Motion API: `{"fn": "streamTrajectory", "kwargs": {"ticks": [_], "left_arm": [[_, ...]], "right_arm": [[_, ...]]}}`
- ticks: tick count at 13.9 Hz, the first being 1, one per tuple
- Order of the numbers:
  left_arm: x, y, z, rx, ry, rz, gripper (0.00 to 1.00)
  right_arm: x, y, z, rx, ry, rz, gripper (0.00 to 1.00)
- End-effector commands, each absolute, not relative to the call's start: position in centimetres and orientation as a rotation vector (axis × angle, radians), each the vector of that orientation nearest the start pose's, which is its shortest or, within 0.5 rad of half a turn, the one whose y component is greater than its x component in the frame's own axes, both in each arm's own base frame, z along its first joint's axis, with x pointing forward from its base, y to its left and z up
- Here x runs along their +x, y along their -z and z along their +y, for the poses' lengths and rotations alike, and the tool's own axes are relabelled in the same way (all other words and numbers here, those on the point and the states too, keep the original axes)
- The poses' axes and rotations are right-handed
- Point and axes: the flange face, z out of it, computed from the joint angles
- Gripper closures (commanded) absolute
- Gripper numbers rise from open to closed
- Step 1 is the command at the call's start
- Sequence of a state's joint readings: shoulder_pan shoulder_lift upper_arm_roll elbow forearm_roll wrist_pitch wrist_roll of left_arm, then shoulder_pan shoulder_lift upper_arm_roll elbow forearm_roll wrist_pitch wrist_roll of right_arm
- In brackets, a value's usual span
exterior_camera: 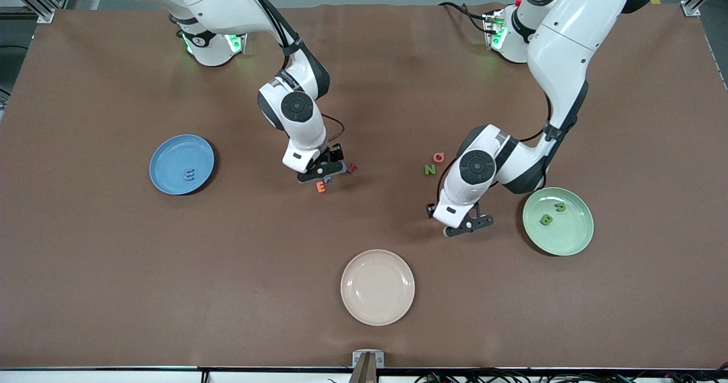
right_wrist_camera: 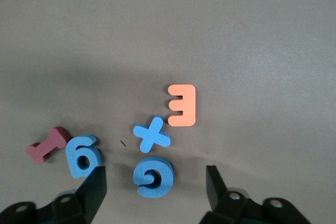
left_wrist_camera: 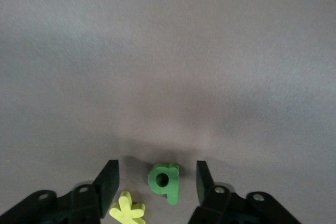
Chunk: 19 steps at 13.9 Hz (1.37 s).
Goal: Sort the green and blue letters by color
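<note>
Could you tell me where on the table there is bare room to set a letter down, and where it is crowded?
Bare mat lies between the blue plate and the beige plate, which holds nothing. It is crowded under the right gripper, where blue letters, an orange E and a dark red letter cluster. Under the left gripper lie a green letter and a yellow one.

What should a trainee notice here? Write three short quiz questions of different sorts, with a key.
1. How many letters lie on the green plate? A one, B two, C three.
2. True or false: the left gripper is down over an orange letter.
3. Fill in: the letter between the right gripper fingers is coloured ____.

Key: 1 B. 2 False: its open fingers stand either side of a green letter. 3 Blue: the blue letter lies on the table between open fingers.
</note>
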State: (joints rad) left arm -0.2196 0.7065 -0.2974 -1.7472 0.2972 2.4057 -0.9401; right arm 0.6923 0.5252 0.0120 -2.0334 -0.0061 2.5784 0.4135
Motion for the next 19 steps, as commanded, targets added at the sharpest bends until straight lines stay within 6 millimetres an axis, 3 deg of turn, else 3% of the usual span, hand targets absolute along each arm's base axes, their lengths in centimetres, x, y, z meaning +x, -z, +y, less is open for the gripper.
{"fn": "streamTrajectory", "kwargs": {"ticks": [1,4,6,8,11,14,16,19], "left_arm": [[58.3,-17.1,-32.0,-3.104,0.008,-0.419,0.39],[58.0,-16.6,-32.2,-3.104,-0.004,-0.419,0.49],[58.0,-16.7,-32.1,-3.102,-0.010,-0.424,0.70],[58.2,-17.2,-32.0,-3.101,-0.003,-0.423,0.95],[59.6,-20.4,-30.3,-3.088,0.040,-0.437,0.98],[62.2,-24.0,-25.7,-3.079,0.100,-0.428,0.98],[63.4,-25.5,-22.2,-3.066,0.095,-0.374,0.98],[64.6,-26.0,-16.3,-3.044,0.041,-0.298,0.98]], "right_arm": [[45.8,-18.0,39.0,-3.111,0.028,-0.473,0.18],[45.2,-17.8,39.4,-3.116,0.018,-0.462,0.19],[45.0,-17.7,39.5,-3.118,0.014,-0.462,0.26],[45.0,-17.7,39.6,-3.119,0.012,-0.466,0.39],[44.8,-17.4,39.6,-3.123,0.015,-0.486,0.54],[45.0,-17.4,39.4,-3.128,0.022,-0.503,0.71],[45.4,-17.5,39.0,-3.133,0.016,-0.487,0.96],[46.7,-18.4,37.5,-3.145,0.004,-0.455,1.00]]}}
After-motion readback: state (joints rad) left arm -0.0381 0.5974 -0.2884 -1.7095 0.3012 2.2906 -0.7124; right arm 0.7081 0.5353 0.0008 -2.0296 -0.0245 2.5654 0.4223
